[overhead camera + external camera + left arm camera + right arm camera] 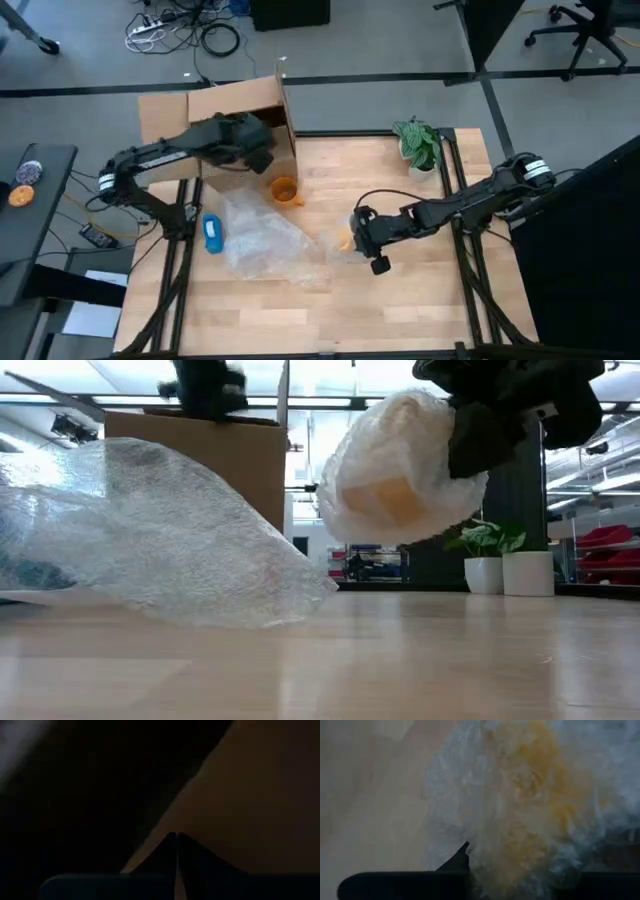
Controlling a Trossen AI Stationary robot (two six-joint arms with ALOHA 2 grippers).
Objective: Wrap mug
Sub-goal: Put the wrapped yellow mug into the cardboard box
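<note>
Overhead looks straight down; low camera level at tabletop; both share bubble wrap (262, 238).

Apart from the white brand lettering on the left robot arm, no text, label, brand, number or sign can be read in any of the views. The cardboard box (245, 120) is shown with plain brown sides, and no print can be made out on the bubble wrap (262, 240) or on the blue object (212, 233) beside it. The white plant pots (508, 573) are unmarked, and the room behind the table is too blurred for lettering to be told.
</note>
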